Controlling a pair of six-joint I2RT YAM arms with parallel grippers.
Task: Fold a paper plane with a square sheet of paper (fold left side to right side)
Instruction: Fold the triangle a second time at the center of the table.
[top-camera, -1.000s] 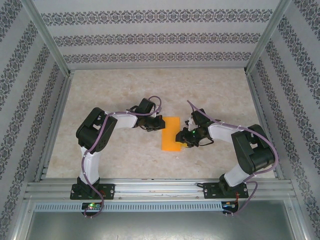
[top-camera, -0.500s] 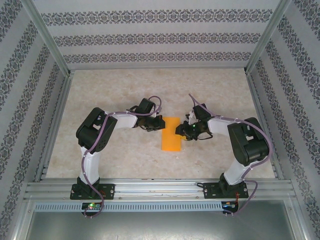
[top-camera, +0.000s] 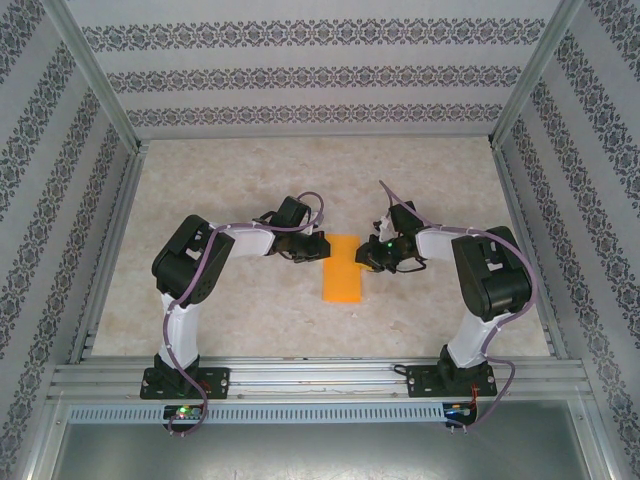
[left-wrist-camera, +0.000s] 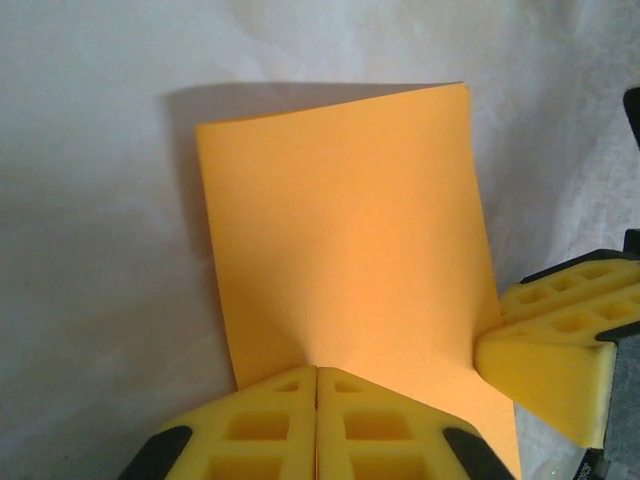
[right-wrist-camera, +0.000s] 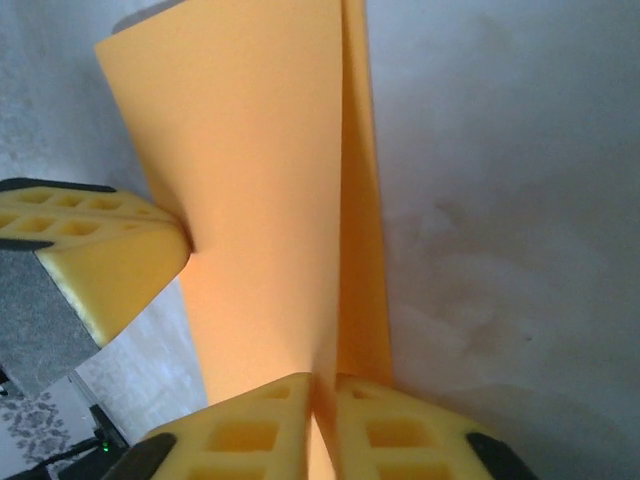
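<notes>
I see the left gripper closed, tips on the orange sheet, and the right gripper pinching its right edge.

Pale marbled tabletop fills centre of frame, evenly lit w/ soft shadows. Walls at top, left & right carry grey-white ornamental bands, prob. wallpaper or printed cloth. Aluminium rails cross the bottom; slanted posts in upper corners.
</notes>
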